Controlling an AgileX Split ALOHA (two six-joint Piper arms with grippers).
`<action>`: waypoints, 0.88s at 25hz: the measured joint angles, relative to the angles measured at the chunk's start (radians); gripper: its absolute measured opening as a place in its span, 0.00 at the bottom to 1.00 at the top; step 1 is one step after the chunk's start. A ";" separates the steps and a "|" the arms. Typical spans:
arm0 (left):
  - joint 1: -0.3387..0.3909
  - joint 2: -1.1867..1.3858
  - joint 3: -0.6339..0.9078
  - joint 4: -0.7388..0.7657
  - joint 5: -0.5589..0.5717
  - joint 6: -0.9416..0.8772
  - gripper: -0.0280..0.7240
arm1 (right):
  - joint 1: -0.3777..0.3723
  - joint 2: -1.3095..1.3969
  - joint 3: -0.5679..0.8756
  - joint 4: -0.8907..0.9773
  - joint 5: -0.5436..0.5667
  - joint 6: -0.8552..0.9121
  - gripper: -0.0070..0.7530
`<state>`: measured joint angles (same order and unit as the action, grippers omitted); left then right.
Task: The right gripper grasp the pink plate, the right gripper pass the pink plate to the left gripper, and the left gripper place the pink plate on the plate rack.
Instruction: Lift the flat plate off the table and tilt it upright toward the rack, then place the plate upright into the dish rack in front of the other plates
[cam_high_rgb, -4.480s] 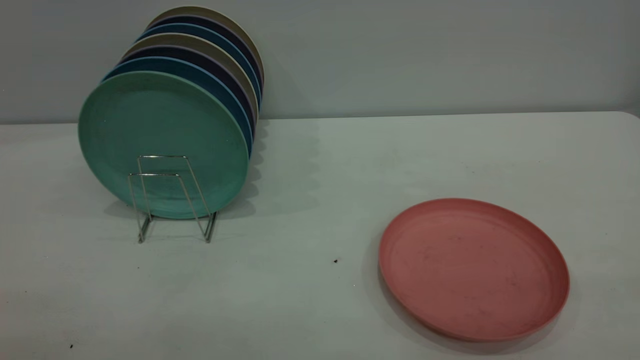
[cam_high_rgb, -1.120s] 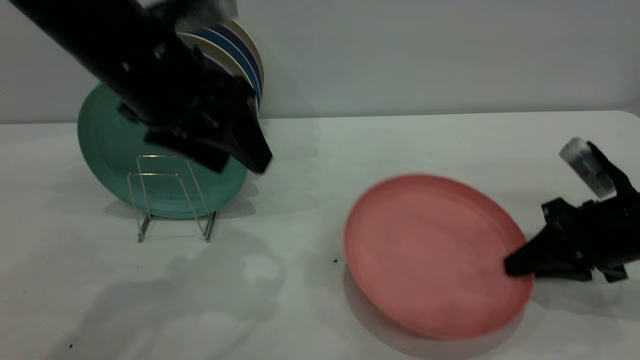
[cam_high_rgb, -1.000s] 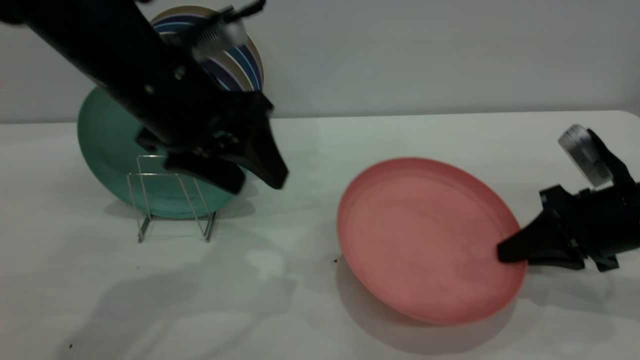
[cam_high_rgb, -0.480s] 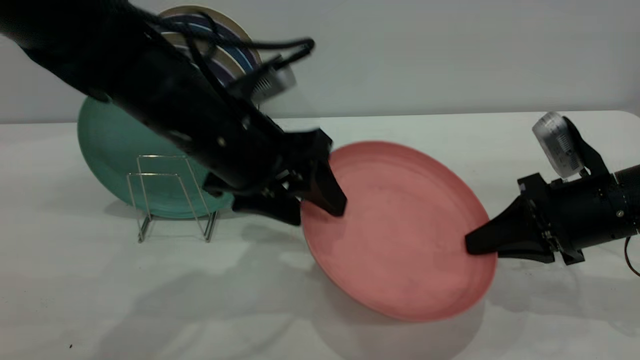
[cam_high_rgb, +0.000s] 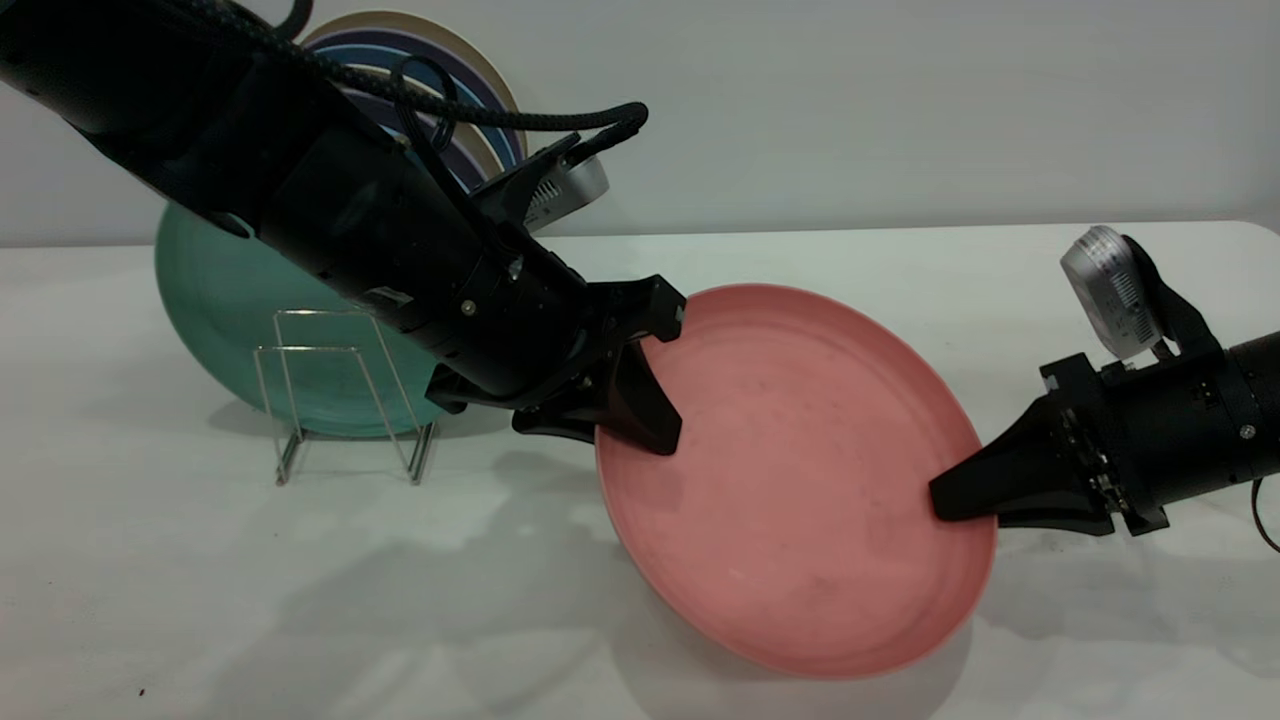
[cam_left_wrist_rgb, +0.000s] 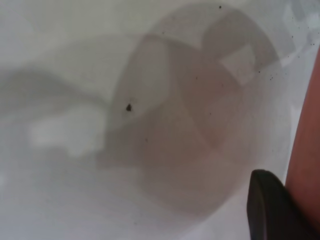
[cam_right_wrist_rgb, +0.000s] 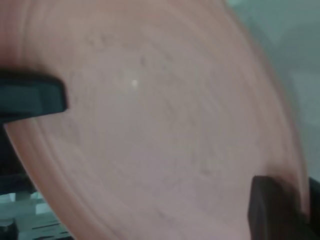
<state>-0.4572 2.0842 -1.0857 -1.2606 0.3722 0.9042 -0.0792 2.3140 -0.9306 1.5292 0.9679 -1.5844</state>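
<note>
The pink plate (cam_high_rgb: 800, 480) is held tilted above the table, its face toward the camera. My right gripper (cam_high_rgb: 945, 500) is shut on its right rim; one of its fingers (cam_right_wrist_rgb: 272, 210) lies on the plate's face (cam_right_wrist_rgb: 160, 125). My left gripper (cam_high_rgb: 665, 375) is shut on the plate's left rim, one finger in front of the face and the other behind the plate. In the left wrist view one finger (cam_left_wrist_rgb: 270, 210) sits beside the plate's edge (cam_left_wrist_rgb: 307, 140). The plate rack (cam_high_rgb: 330, 400) stands at the left.
The rack holds a teal-green plate (cam_high_rgb: 220, 320) at the front and several blue, purple and beige plates (cam_high_rgb: 470, 110) behind it. Two front wire loops stand in front of the teal plate. The left arm crosses over the rack.
The right gripper lifted the plate and carried it left, tilting it up. The left arm came down from the upper left to the plate's left rim and now grips it.
</note>
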 joint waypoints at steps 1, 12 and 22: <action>0.000 0.000 0.000 0.000 0.000 0.004 0.14 | 0.000 0.000 0.000 0.000 0.007 0.009 0.20; 0.046 -0.075 -0.003 0.143 0.025 0.112 0.14 | -0.108 -0.152 0.001 0.063 0.149 0.107 0.90; 0.282 -0.384 -0.002 0.549 0.218 0.177 0.14 | -0.120 -0.685 0.008 -0.153 0.190 0.279 0.76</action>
<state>-0.1750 1.6999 -1.0876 -0.7119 0.5901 1.0815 -0.1991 1.6290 -0.9229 1.3763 1.1581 -1.3054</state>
